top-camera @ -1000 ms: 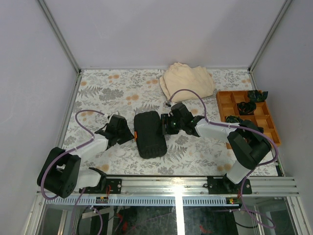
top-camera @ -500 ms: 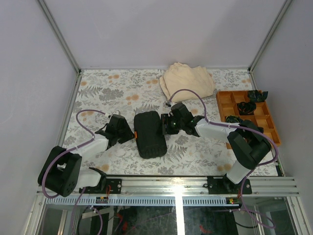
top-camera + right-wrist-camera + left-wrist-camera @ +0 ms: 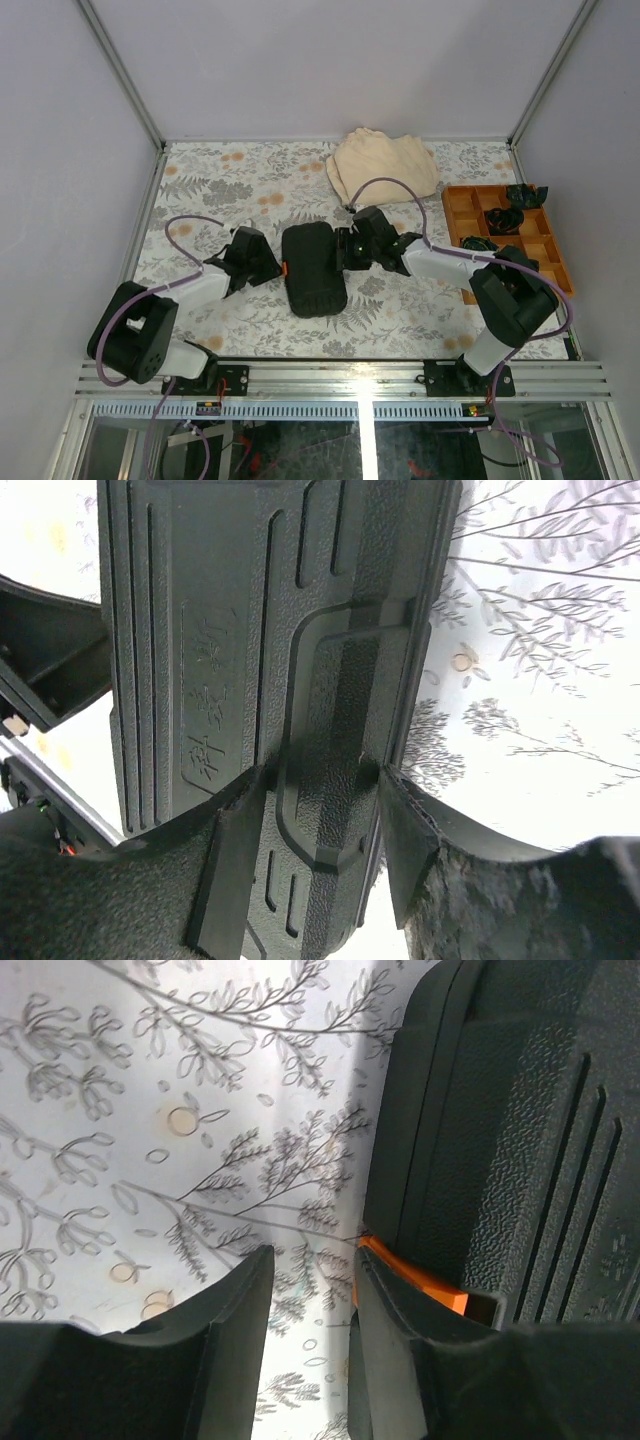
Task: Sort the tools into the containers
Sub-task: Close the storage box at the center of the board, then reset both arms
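The container, a shut black tool case (image 3: 314, 272), lies flat mid-table with its orange latch (image 3: 284, 268) on its left edge. No tools show. My left gripper (image 3: 268, 266) is at that edge, open; in the left wrist view only the tablecloth shows between the fingers of my left gripper (image 3: 312, 1272), and the right finger (image 3: 400, 1320) touches the orange latch (image 3: 418, 1280) on the case (image 3: 500, 1130). My right gripper (image 3: 346, 252) comes from the right and straddles the raised grip ridge at the edge of the case (image 3: 220, 610), one finger (image 3: 235, 860) on each side.
A folded beige cloth (image 3: 385, 165) lies at the back. An orange compartment tray (image 3: 466, 204) sits at the right edge with small dark items (image 3: 503, 218) in it. Metal frame posts rise at the back corners.
The case has shifted slightly right and away along with the right gripper. My left arm has reached forward and right, bringing its fingers up against the orange latch.
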Controlling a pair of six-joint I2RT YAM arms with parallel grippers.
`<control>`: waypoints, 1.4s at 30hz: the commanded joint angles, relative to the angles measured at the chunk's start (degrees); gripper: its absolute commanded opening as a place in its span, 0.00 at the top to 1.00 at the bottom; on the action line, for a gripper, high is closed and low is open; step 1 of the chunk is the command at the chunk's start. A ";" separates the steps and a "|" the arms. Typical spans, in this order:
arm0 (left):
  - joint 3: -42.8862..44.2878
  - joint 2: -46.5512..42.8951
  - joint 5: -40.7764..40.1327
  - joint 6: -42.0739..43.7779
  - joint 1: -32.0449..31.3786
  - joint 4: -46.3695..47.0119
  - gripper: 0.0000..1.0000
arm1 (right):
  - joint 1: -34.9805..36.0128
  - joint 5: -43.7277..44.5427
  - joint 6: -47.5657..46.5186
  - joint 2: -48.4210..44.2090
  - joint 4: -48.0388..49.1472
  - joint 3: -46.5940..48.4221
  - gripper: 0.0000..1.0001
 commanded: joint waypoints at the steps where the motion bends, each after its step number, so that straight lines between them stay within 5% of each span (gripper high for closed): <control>1: 2.89 3.72 3.52 -1.85 -2.27 2.71 0.61 | -2.01 9.18 -3.87 1.14 -8.55 0.70 0.44; 7: 5.63 0.39 -1.64 -3.06 -2.16 -5.29 0.54 | -2.84 12.37 -7.48 -5.29 -11.72 2.31 0.31; 21: 13.02 -23.88 -11.33 1.58 -2.08 -23.72 0.31 | -2.84 17.25 -14.62 -30.87 -15.28 -1.61 0.01; 31: 21.06 -34.29 -15.29 8.41 -2.08 -33.29 0.00 | -2.87 25.74 -18.28 -48.72 -20.75 -6.40 0.01; 42: 19.81 -43.74 -18.81 10.80 -2.11 -37.86 0.00 | -2.83 32.07 -15.02 -63.24 -25.43 -13.63 0.01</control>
